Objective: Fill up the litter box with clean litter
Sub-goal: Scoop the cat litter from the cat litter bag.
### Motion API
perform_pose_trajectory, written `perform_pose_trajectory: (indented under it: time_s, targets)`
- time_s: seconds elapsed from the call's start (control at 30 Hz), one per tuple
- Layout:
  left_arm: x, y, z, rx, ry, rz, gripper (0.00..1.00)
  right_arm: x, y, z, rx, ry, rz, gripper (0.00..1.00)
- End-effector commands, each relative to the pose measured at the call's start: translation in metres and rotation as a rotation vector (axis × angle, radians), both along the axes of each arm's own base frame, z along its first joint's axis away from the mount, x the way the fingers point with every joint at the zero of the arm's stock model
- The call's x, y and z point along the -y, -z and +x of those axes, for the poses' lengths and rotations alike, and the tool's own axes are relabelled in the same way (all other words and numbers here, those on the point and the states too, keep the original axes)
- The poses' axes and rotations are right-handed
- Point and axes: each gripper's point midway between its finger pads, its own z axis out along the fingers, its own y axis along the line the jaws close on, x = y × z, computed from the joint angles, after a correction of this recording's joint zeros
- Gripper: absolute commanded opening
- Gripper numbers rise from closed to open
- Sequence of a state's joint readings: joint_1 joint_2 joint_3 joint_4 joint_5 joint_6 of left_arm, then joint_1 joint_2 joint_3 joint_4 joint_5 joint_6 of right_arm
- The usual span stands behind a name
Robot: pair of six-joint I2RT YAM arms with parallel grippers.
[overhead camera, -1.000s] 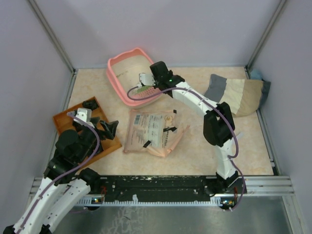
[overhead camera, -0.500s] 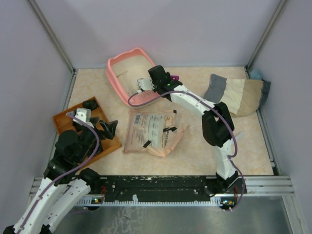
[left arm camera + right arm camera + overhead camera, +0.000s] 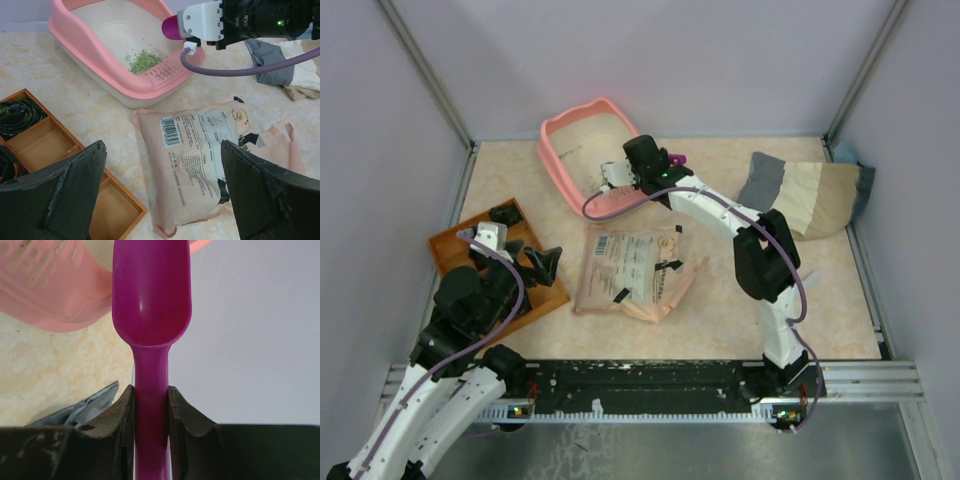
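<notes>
Top external view, near to far. Closest to the bases, on the left: the left gripper (image 3: 162,150), spread to its widest and pinching nothing, above the orange compartmented tray (image 3: 40,145), wood by the look of it. Further out, mid-table: a beige printed paper bag (image 3: 200,150) lying flat, long axis running roughly away from the bases, torn flaps at its near-right end. Cannot tell where the mouth opens.

Just beyond the bag: the salmon-pink plastic litter box (image 3: 90,55) with cat-ear bumps, set at a slant on the far left of the table. On its floor, only a small loose pile of green litter granules (image 3: 143,61), close to the wall facing the bag. Over that same wall: the right gripper (image 3: 151,400), pressed onto the handle of a magenta plastic scoop (image 3: 151,300), bowl apparently empty. Far right, well apart: a folded grey-and-cream cloth (image 3: 810,195).

Judged far from full. Next load likely from the bag, on the near side of the scoop. Calls for a pull back toward the bases. Right arm the obvious choice, with the tool in its grip.
</notes>
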State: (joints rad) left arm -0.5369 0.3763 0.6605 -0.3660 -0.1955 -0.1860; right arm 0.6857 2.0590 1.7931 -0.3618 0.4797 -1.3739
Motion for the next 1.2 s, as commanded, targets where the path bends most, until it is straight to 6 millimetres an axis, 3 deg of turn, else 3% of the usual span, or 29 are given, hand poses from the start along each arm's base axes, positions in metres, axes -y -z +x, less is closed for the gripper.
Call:
perform_pose_trajectory:
  time_s: [0.0,0.2,0.43,0.6,0.9,1.17]
  targets:
    - [0.000,-0.002,0.001,0.016,-0.007,-0.014,1.00,-0.007,-0.047,-0.012,0.066,-0.002,0.135,0.00]
    - [0.001,0.003,0.005,-0.007,-0.007,0.008,1.00,-0.001,-0.050,-0.033,0.002,0.045,0.268,0.00]
    - [0.003,0.013,0.009,-0.048,-0.012,0.027,1.00,0.021,-0.047,-0.068,-0.074,0.087,0.404,0.00]
    - [0.012,0.030,0.012,-0.116,0.017,0.048,1.00,0.045,-0.041,-0.101,-0.128,0.120,0.473,0.00]
    - [0.048,0.059,0.013,-0.265,0.166,0.044,0.97,0.085,-0.012,-0.161,-0.330,0.181,0.659,0.00]
    - [0.062,0.079,0.019,-0.393,0.171,0.001,0.92,0.125,0.007,-0.188,-0.423,0.287,0.712,0.00]
